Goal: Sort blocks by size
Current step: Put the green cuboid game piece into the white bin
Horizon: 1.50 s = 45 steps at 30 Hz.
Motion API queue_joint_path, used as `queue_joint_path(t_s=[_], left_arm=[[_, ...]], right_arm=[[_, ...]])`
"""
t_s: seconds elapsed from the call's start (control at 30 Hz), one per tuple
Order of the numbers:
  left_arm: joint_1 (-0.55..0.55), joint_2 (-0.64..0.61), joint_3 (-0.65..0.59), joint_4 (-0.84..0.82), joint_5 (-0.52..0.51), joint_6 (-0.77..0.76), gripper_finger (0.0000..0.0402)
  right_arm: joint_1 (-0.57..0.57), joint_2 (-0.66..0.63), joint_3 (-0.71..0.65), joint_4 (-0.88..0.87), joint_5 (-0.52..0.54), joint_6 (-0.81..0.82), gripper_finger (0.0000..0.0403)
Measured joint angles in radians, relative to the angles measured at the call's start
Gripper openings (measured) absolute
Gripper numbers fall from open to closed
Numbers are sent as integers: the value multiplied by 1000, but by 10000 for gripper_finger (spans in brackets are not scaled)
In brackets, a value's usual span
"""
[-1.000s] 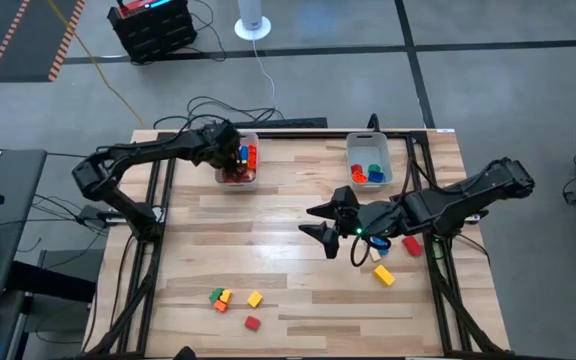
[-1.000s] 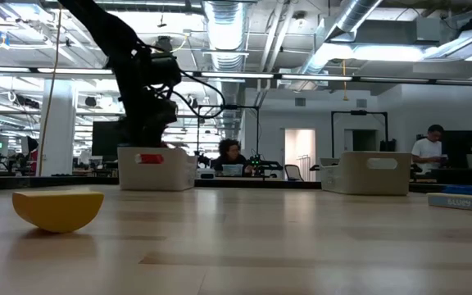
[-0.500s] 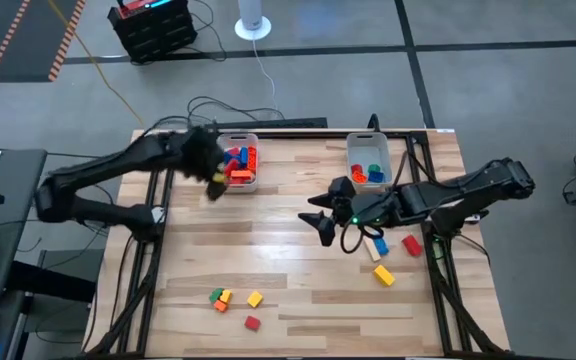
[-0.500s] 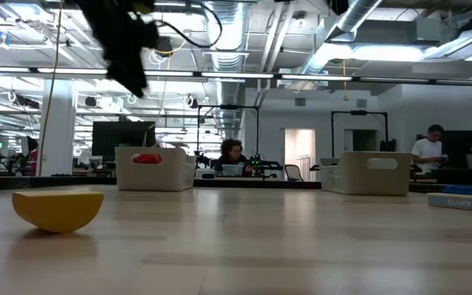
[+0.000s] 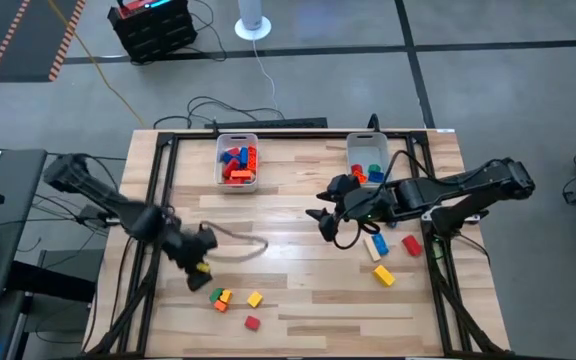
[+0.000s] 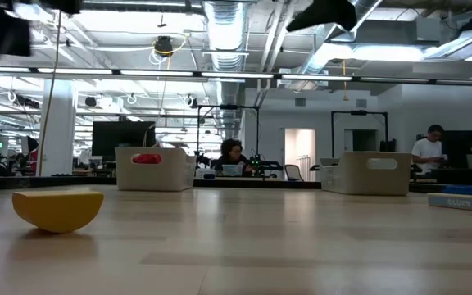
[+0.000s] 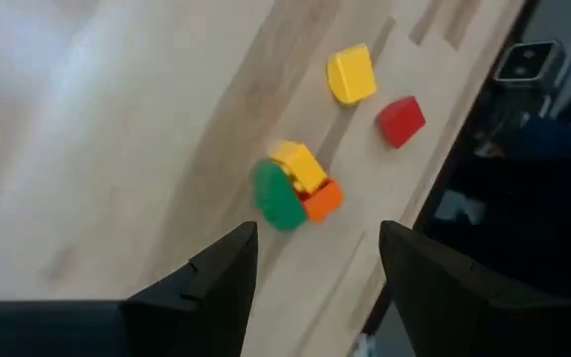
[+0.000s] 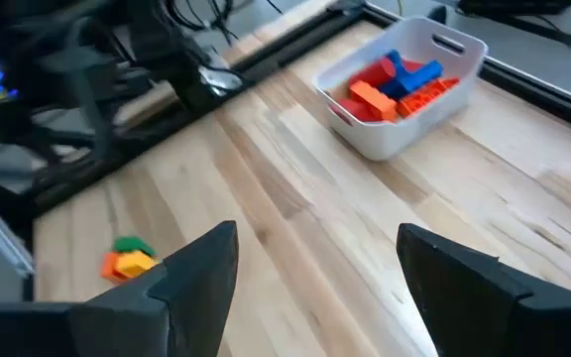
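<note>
My left gripper (image 5: 200,262) (image 7: 315,288) is open and empty, above the table's near left. Just nearer than it lies a clump of green (image 7: 281,195), yellow (image 7: 300,164) and orange (image 7: 323,198) blocks, which also shows in the high view (image 5: 219,297). Right of the clump lie a yellow block (image 5: 255,298) and a red one (image 5: 252,322). My right gripper (image 5: 320,213) (image 8: 315,288) is open and empty over the table's middle right. Tan (image 5: 375,251), blue (image 5: 379,240), red (image 5: 411,244) and yellow (image 5: 384,276) blocks lie on the table below its arm.
Two pale grey bins stand at the far edge. The left one (image 5: 237,162) (image 8: 404,79) holds red, blue and orange blocks. The right one (image 5: 369,160) holds red, blue and green blocks. The low view shows a yellow block (image 6: 58,209) close up. People sit and stand in the room behind.
My left gripper has swung from above the left bin at the far edge toward the table's near left, and now hangs over the clump of blocks. My right gripper has shifted a little toward the far edge.
</note>
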Motion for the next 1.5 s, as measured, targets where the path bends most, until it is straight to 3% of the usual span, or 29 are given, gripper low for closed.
queue_joint_path(t_s=[0.13,0.27,0.53,0.87,1.03,1.3,1.5], left_arm=[[-103,118,-1,81,-82,-213,206],[-141,247,11,118,-84,-376,206],[-149,488,157,73,-85,-517,206],[-173,670,378,-5,-88,-456,206],[-180,734,385,-39,-43,-455,206],[-184,735,385,-180,-37,-445,206],[-170,735,385,-306,-97,-344,206]], right_arm=[[-4,0,0,-43,-6,-48,301],[-13,-8,0,-63,-41,-110,301],[-17,-87,0,-127,-50,-180,301],[-16,-207,0,-211,-48,-221,301],[-16,-239,0,-213,-48,-225,301],[-5,-246,0,-212,-44,-224,301],[-6,-245,0,-210,-44,-223,301]])
